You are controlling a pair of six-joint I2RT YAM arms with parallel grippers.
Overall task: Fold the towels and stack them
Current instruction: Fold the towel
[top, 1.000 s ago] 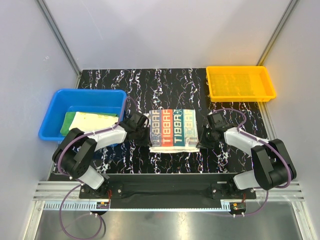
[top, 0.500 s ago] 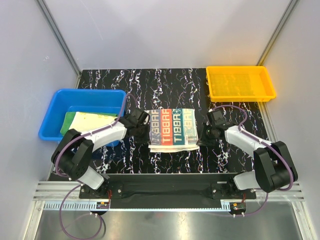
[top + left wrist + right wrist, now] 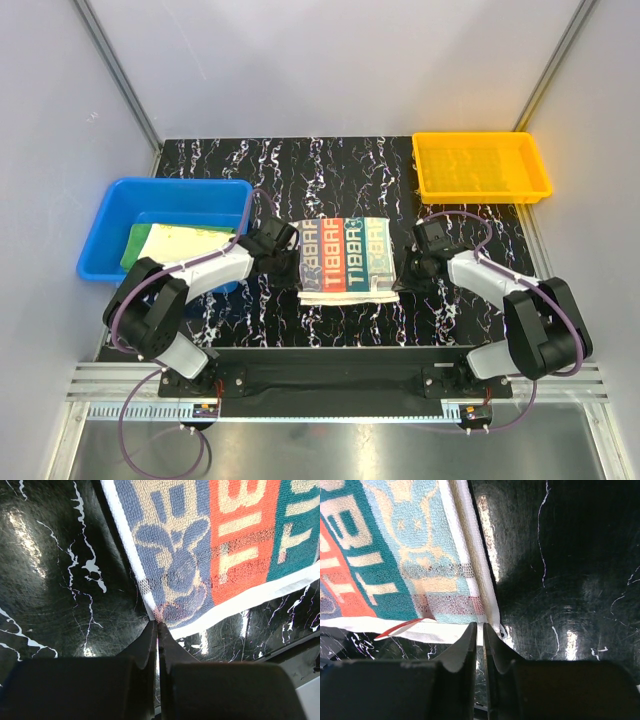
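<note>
The striped RABBIT towel [image 3: 345, 258] lies folded in the middle of the black marbled table. My left gripper [image 3: 294, 267] is shut on its near left corner. In the left wrist view the fingertips [image 3: 158, 624] pinch the white hem of the towel [image 3: 200, 555]. My right gripper [image 3: 399, 275] is at the near right corner. In the right wrist view its jaws [image 3: 483, 626] are closed on the white edge of the towel [image 3: 385, 555]. The green towel [image 3: 135, 246] and the pale yellow towel [image 3: 188, 240] lie in the blue bin.
The blue bin [image 3: 100, 225] stands at the left, beside my left arm. An orange-yellow tray [image 3: 482, 194] stands at the far right. Grey walls close in the table on three sides.
Both grippers have stayed nearly in place, holding the towel's near corners. The towel's near edge has bunched and lifted slightly.
</note>
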